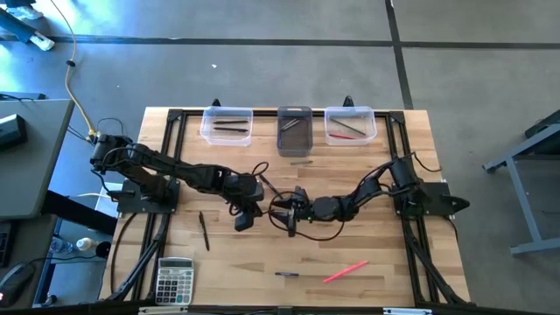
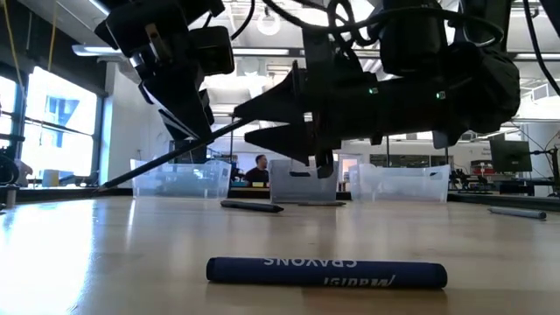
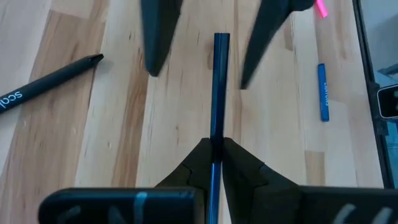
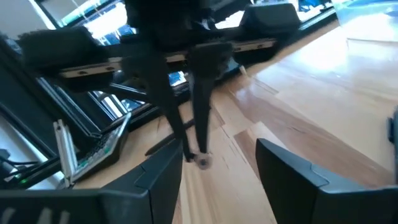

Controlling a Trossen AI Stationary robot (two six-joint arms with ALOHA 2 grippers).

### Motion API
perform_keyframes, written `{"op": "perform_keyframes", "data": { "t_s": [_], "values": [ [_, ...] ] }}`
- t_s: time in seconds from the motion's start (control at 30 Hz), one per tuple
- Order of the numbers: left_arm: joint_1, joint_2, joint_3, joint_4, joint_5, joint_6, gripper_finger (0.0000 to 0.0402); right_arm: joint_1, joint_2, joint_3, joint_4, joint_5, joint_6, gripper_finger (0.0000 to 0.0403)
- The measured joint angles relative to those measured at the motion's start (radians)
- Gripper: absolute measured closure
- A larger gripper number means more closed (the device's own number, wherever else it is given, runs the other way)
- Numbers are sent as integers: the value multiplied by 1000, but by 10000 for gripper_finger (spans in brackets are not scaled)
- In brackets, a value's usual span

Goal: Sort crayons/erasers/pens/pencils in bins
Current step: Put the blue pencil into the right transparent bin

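Three small rectangular plastic bins stand in a row along the far edge of the pale wooden table (image 1: 367, 184): a clear bin on the left (image 1: 227, 125) with dark sticks inside, a dark smoky grey bin in the middle (image 1: 295, 129), and a clear bin on the right (image 1: 351, 124) holding a red stick and a dark one. At mid-table the two dark arms meet. The left gripper (image 3: 214, 163) has its fingers pinched together on a thin dark blue pen (image 3: 219, 93), which juts forward from the fingertips and is raised off the wood. The right gripper (image 4: 217, 163) faces it with its fingers about half open, one on either side of the pen's free end without touching it; in the low view the pen slants across just beside those pointed tips. Loose on the table lie a black pencil (image 1: 204, 231) near the left arm, a short dark stick (image 1: 301, 161) just in front of the grey bin, a pink crayon (image 1: 346, 272) and a short dark blue crayon (image 2: 325, 272) toward the near edge. One grey calculator (image 1: 174, 281) sits at the near left corner. Beyond the bins, in the low view, a person (image 2: 259, 170) is in the room behind.
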Motion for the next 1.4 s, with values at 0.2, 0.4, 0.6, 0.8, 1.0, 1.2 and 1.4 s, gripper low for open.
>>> {"op": "perform_keyframes", "data": {
  "t_s": [0.2, 0.4, 0.6, 0.8, 1.0, 1.2, 1.4],
  "values": [
    [0, 0, 0, 37, 0, -6, 385, 6, 0, 0, 33, -1, -48, 257],
    [1, 0, 0, 40, -2, -6, 385, 6, 0, 0, 38, -5, -50, 336],
    [2, 0, 0, 40, -3, 0, 385, 7, 0, 0, 46, -6, -50, 395],
    [9, 0, 0, 40, -3, -11, 384, 6, 0, 0, 46, -5, -50, 389],
    [30, -18, 9, 19, 12, -38, 362, 6, 0, 0, 48, 2, -59, 397],
    [30, -105, 64, -54, -49, 23, 324, 6, -1, 0, 47, 1, -95, 396],
    [11, -264, 37, -82, -208, 69, 301, -1, -2, -2, 54, 0, -142, 396]
  ]
}}
